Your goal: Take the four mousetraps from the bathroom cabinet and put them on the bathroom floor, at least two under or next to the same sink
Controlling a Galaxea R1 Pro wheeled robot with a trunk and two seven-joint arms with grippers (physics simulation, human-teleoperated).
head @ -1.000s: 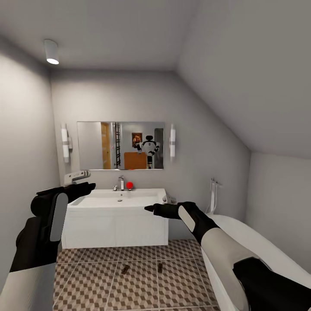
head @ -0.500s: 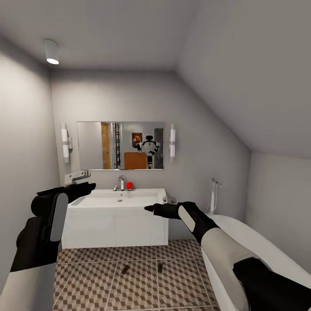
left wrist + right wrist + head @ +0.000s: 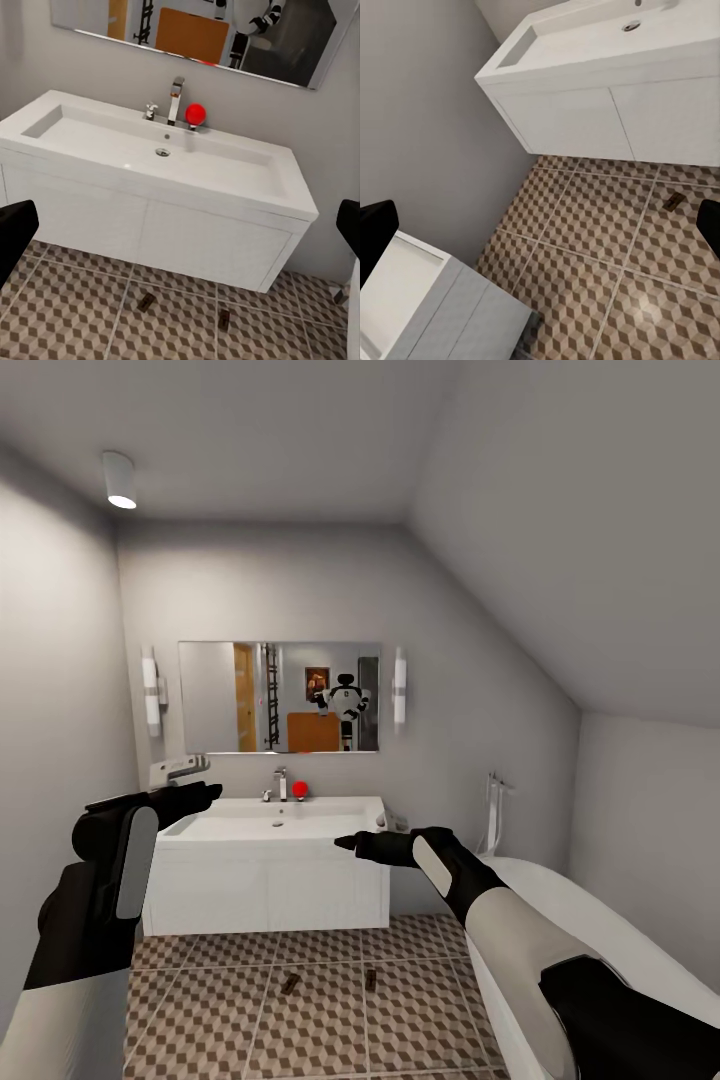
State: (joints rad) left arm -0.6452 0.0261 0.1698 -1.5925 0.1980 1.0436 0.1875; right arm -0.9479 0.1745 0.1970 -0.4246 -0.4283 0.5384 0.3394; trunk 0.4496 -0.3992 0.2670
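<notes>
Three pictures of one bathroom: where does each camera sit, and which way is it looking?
Head view: high on the robot, facing the sink and mirror; both arms show, left gripper, right gripper.
Left wrist view: in front of the sink, looking forward and down at it; black fingertips at the edges.
Right wrist view: looking down at the bathroom floor.
Shared by all three: the sink, and a mousetrap on the tiles.

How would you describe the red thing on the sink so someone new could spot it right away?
Start at the wide white sink unit under the wall mirror. On the back edge of the basin stands a chrome tap, and directly beside it sits a small red ball. It is the one bright red, round item on an otherwise white and silver sink.
</notes>
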